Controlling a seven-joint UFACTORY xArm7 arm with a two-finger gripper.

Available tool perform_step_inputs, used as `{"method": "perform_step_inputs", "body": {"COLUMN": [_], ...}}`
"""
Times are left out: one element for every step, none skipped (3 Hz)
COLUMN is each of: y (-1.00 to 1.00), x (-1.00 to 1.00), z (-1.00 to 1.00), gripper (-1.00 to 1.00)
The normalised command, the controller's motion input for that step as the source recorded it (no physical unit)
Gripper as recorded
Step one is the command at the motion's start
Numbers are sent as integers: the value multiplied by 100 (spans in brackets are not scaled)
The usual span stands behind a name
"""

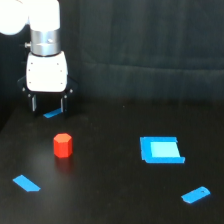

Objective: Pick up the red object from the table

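Hovering above the table (100, 200), the claw (48, 106) was empty, its two dark fingers apart with a visible gap between them, holding nothing. The red object (63, 145) stood upright on the table below the claw and slightly toward the exterior view's right of it, clear of both fingers. Main risk as I read it: the claw wasn't centred over the block, so a straight drop would land one finger on top of it or clip its edge and shove it aside. The gap looked only a bit wider than the block, so little margin for lateral error. A small blue piece (52, 114) sat right under the fingertips; whether it touched them couldn't be told, but it could catch a finger on descent. The faceted sides could twist the block if the pads closed on corners rather than flats. The larger blue tile (161, 150) and the other blue pieces were well away from the claw, so no real interference there.
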Motion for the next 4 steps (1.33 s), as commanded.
{"method": "perform_step_inputs", "body": {"y": [-91, -95, -91, -90], "x": [28, 32, 23, 26], "z": [-23, -8, -21, -7], "gripper": [100, 100, 99, 100]}}
